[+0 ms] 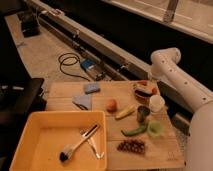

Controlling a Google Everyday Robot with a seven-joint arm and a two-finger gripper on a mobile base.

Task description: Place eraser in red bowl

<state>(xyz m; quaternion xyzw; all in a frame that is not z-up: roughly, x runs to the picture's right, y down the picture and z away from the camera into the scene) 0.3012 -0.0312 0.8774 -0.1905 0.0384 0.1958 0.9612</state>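
Observation:
The red bowl (144, 93) stands at the far right of the wooden table (62, 92). A small dark-topped, tan block, the eraser (145, 89), lies in it. My gripper (151, 79) hangs from the white arm (167, 59) just above the bowl's far rim, apart from the eraser. The arm's elbow is raised behind the table's right corner.
A white cup (156, 102), a dark cup (143, 114) and a green cup (155, 129) stand by the bowl. Also here are a blue-grey sponge (91, 88), a blue cloth (82, 101), an orange fruit (112, 105), a green pepper (134, 131) and grapes (131, 146). A yellow tray (30, 145) holds a brush and tongs.

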